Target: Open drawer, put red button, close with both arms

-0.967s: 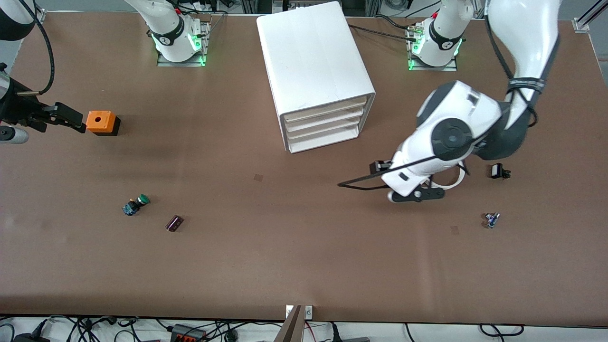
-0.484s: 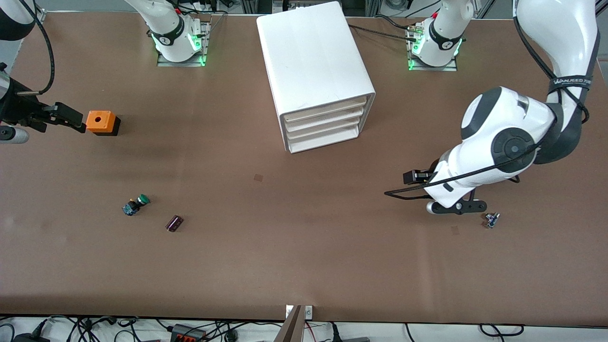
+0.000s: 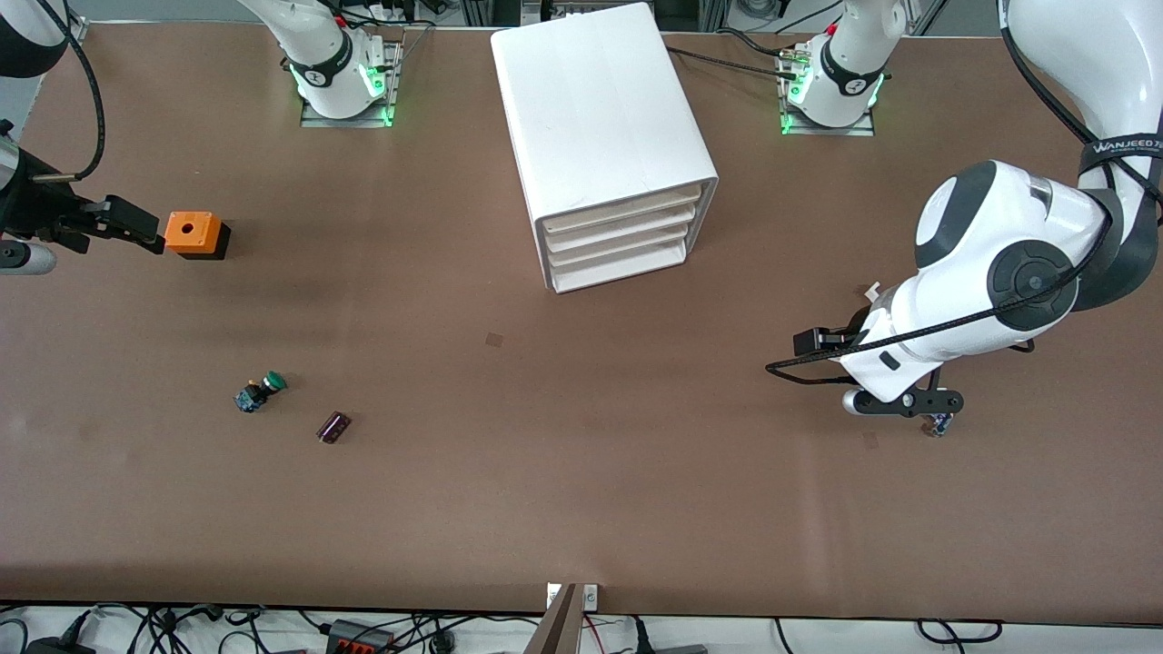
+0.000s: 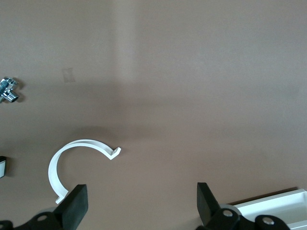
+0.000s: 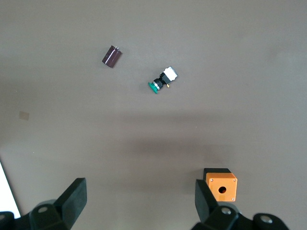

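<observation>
The left arm is bent low over the table (image 3: pixel 581 509) toward its own end. Its pincer (image 3: pixel 899 401) (image 4: pixel 141 201) is pointed down and spread wide, with nothing held. A small blue and silver part (image 3: pixel 939 423) (image 4: pixel 8 90) lies just beside it; whether this is the red button cannot be told. The drawer (image 3: pixel 622 214) is shut in the cabinet (image 3: pixel 600 118), well apart. The waiting right arm's pincer (image 3: pixel 136 225) (image 5: pixel 139 199) is held open and empty beside an orange box (image 3: pixel 194 234) (image 5: pixel 220 185).

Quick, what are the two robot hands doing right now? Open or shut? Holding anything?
Left gripper: open, holding nothing, up over bare table near a white curved clip.
Right gripper: open, holding nothing, up beside the orange box.
</observation>
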